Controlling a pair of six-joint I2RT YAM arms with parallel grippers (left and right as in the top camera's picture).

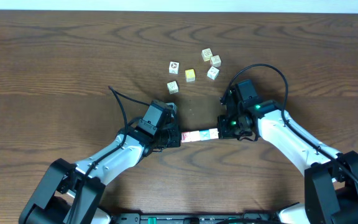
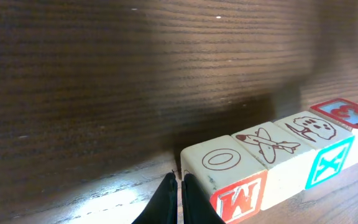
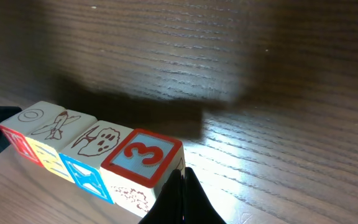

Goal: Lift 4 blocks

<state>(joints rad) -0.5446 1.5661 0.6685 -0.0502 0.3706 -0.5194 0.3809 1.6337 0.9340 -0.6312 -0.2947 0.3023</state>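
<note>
The 4 blocks (image 1: 199,135) form one tight row, pinched end to end between my two grippers. My left gripper (image 1: 180,137) is shut, and its closed tips (image 2: 179,186) press the end face of the block with an O on top and a red W on its side (image 2: 225,163). After it come an aeroplane block (image 2: 269,146), a block with a blue X (image 2: 329,163) and a red 3 block (image 3: 143,155). My right gripper (image 3: 182,180) is shut against that red 3 block. The row's shadow lies apart from it on the wood, so it hangs off the table.
Several loose cubes lie behind the arms on the brown wooden table (image 1: 55,62): a pale yellow one (image 1: 190,75) and whitish picture cubes (image 1: 174,66) (image 1: 173,87) (image 1: 212,73). Black cables arc over each arm.
</note>
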